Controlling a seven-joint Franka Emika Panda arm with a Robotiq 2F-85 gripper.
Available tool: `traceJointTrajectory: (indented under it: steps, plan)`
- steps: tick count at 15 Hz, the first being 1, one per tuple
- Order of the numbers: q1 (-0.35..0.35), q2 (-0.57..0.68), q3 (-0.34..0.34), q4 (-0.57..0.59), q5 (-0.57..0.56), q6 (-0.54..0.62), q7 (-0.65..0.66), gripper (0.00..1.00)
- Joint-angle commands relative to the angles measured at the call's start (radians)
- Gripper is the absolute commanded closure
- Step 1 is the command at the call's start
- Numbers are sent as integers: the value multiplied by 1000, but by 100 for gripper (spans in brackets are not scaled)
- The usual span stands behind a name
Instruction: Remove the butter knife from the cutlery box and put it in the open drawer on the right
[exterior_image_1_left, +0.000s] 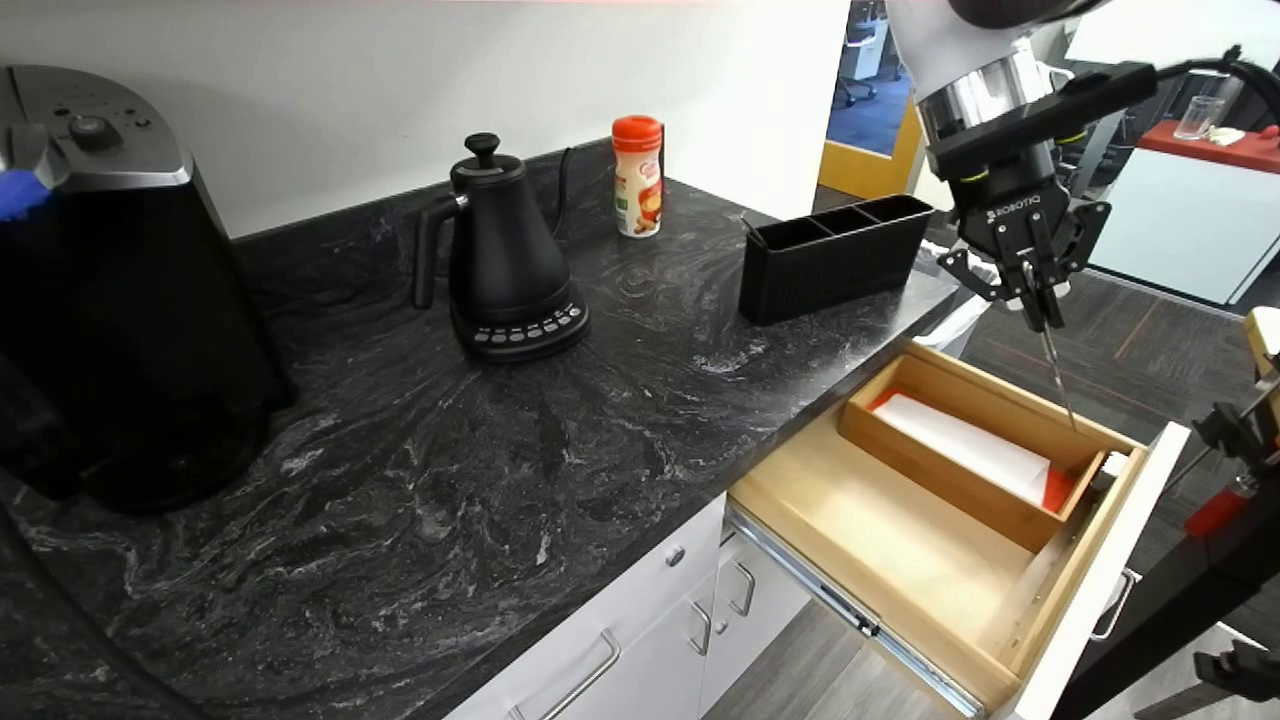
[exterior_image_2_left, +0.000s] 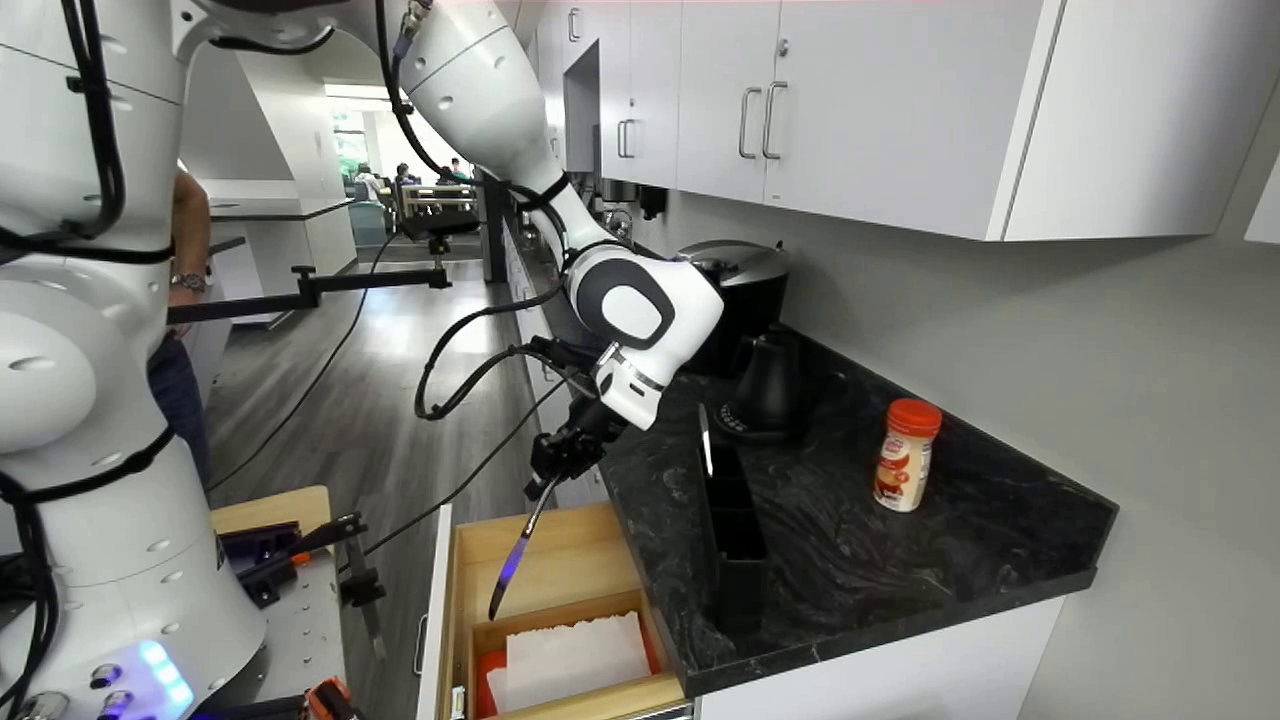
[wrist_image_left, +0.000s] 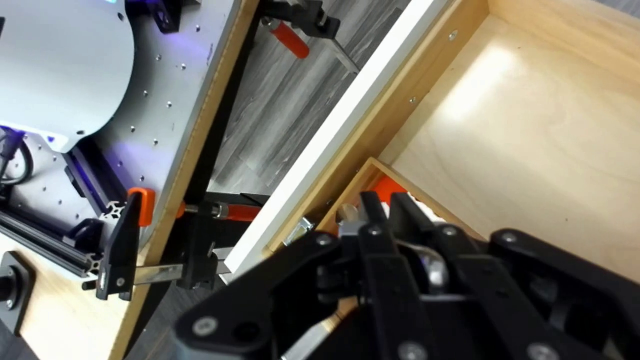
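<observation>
Pincer (exterior_image_1_left: 1043, 318), one, mine: fingers (wrist_image_left: 371, 205) a narrow gap apart, pinching the butter knife (exterior_image_2_left: 518, 560) by its upper part; in the wrist view I see its metal between them.

Butter knife, one: out of the cutlery box (exterior_image_1_left: 835, 275), blade downward, tilted, hanging over the open drawer (exterior_image_1_left: 920, 540); whether its tip touches anything below, I cannot tell.

Open drawer, one: pale wood, white front, pulled out below the tabletop (exterior_image_1_left: 420, 480). Within: a wooden tray insert (exterior_image_1_left: 940, 476) with a white sheet (exterior_image_1_left: 965, 445) and something red (exterior_image_1_left: 1058, 490) in it.

Tabletop: black, pale-veined. It carries, by my count: cutlery box, long, black, divided into compartments, near the edge, a metal utensil (exterior_image_2_left: 706, 440) leaning out at the kettle end; black kettle (exterior_image_1_left: 510, 240), on a base with buttons; cream-coloured bottle (exterior_image_1_left: 638, 178), red cap, near the wall (exterior_image_1_left: 420, 90); black and grey appliance (exterior_image_1_left: 130, 300), only partly in view.

Room: white wall cupboards (exterior_image_2_left: 870, 100) with metal handles, above the tabletop; white lower cabinets (exterior_image_1_left: 650, 650), likewise handled; grey plank floor (exterior_image_2_left: 385, 360); a person (exterior_image_2_left: 188, 240), mostly hidden behind my robot arm (exterior_image_2_left: 480, 90); in the wrist view, red-handled clamps (wrist_image_left: 290, 40) beside a wood-edged board (wrist_image_left: 160, 80).
</observation>
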Motion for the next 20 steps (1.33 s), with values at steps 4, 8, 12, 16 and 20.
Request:
traceJointTrajectory:
  steps: [4,8,12,16,20]
  plan:
    - [8,-18,-28,-100,-43,81,76,97]
    - [-8,-13,-72,-106,-109,113,98,97]
    - [-28,26,-99,-63,-147,104,82,97]
    - [-50,94,-95,-11,-107,106,55,97]
    - [-56,158,-84,39,-36,103,60,97]
